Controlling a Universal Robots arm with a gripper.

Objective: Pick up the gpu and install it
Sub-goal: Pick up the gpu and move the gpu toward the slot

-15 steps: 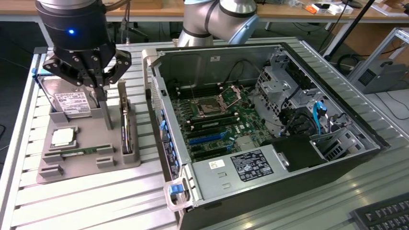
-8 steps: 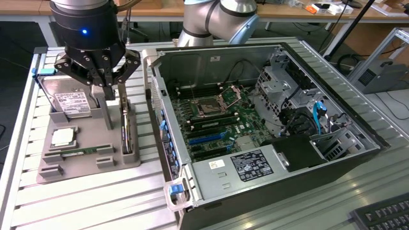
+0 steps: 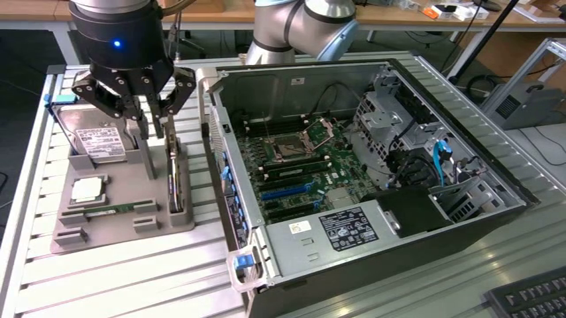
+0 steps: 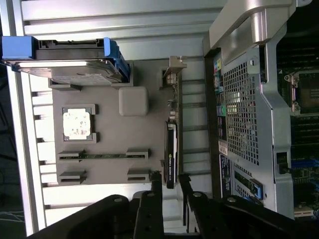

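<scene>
One grey tray point(image 3: 124, 187) sits left of frame, hard drive point(image 3: 97, 140) at its upper end. Gpu point(image 3: 175, 182) stands on edge along the tray's right side, long axis running upper-to-lower frame. Gripper point(image 3: 156, 142) above, fingers only slightly apart. Open computer case point(image 3: 292, 245) centre-right.

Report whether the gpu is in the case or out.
Out: the gpu stands on edge in the gray tray beside the computer case, with the slightly open gripper above.
</scene>
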